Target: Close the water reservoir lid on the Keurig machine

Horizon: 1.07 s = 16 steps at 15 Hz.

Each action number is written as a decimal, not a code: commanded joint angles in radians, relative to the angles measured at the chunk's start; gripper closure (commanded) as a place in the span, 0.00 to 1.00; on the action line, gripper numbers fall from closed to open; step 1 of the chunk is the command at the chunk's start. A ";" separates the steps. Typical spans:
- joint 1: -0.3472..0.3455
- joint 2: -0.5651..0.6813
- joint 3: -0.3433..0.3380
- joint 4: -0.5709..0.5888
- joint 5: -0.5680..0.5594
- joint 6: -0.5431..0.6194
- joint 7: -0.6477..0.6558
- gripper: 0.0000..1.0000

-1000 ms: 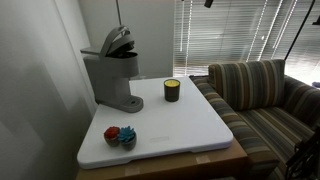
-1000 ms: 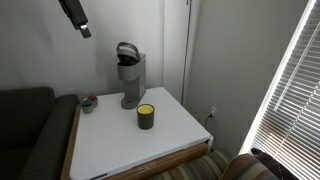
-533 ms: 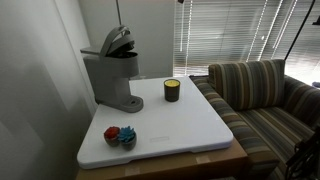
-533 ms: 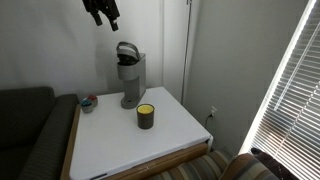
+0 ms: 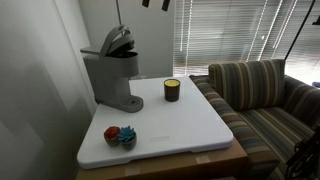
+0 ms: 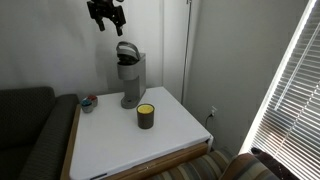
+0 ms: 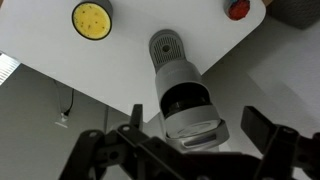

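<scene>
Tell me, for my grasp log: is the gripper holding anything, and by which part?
Nothing is held; the gripper hangs open above the Keurig machine, touching nothing.

Item: Keurig machine [image 5: 112, 80]. Housing is grey plastic, smooth and matt in both exterior views; from the wrist view its top carries a faint sheen. The water reservoir lid [image 5: 116, 40] is the same grey plastic with a darker underside. The table top [image 5: 195, 125] is a white, smooth, matt panel over a brown wood-look edge [image 5: 170, 161]. The jar [image 5: 172, 91] has a dark, slightly glossy wall and a dull yellowish top. The sofa [image 5: 255, 90] is striped woven cloth. The gripper [image 6: 108, 20] is black and matt; its material cannot be told.
</scene>
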 commanded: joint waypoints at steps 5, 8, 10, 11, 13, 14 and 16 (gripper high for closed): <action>0.033 0.046 -0.009 0.028 -0.006 0.105 0.038 0.00; 0.054 0.128 -0.007 0.121 -0.039 0.128 0.010 0.00; 0.060 0.180 -0.001 0.194 -0.054 0.116 -0.029 0.00; 0.063 0.211 0.001 0.245 -0.063 0.094 -0.054 0.00; 0.068 0.270 0.004 0.342 -0.077 0.066 -0.103 0.00; 0.070 0.298 0.006 0.391 -0.080 0.057 -0.127 0.00; 0.075 0.353 0.006 0.480 -0.082 0.056 -0.153 0.25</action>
